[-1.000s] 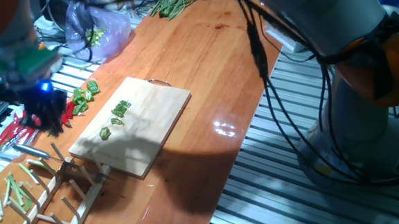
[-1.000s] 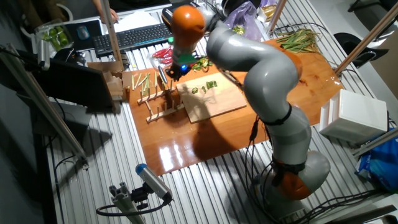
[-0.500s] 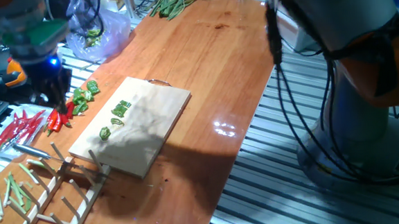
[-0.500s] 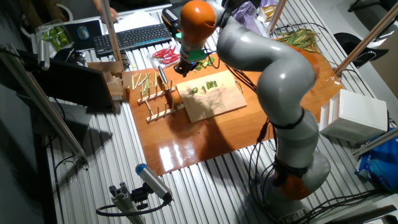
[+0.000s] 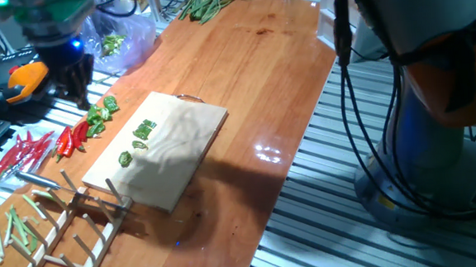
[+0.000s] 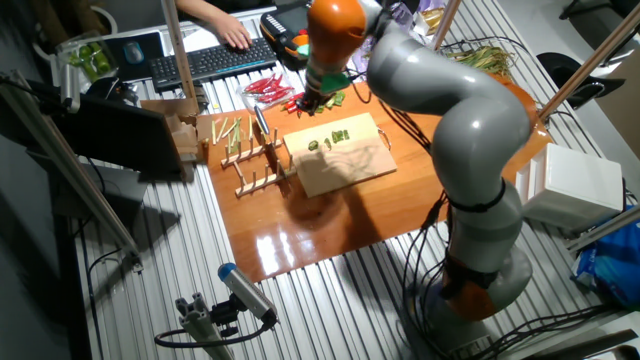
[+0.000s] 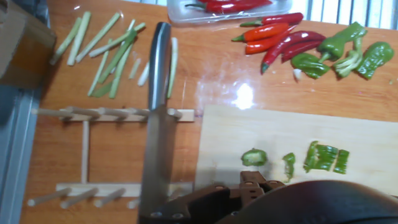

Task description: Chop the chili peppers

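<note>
Several short green chunks of the chili peppers (image 5: 144, 129) (image 7: 323, 157) (image 6: 340, 135) lie on the pale wooden cutting board (image 5: 181, 153) (image 7: 261, 130) (image 6: 350, 165). Whole wrinkled green peppers (image 5: 98, 115) (image 7: 339, 53) lie just off the board's far-left corner. My gripper (image 5: 76, 85) (image 6: 318, 95) hangs high on the near side of those whole peppers, and I see nothing between its dark fingers. I cannot make out the gap between the fingers in any view. A knife (image 7: 158, 124) (image 6: 260, 122) (image 5: 35, 177) rests across the wooden rack, apart from the gripper.
Red chilies (image 5: 28, 152) (image 7: 280, 37) lie left of the green peppers. A wooden peg rack (image 5: 70, 235) (image 7: 84, 149) and pale-green strips (image 7: 106, 46) sit left of the board. A plastic bag (image 5: 120, 37) and green stalks (image 5: 205, 3) lie at the far end. A person's hand (image 6: 225, 30) is on a keyboard.
My gripper has risen and moved from beside the red chilies and rack toward the far end. The knife, board and chunks have stayed put.
</note>
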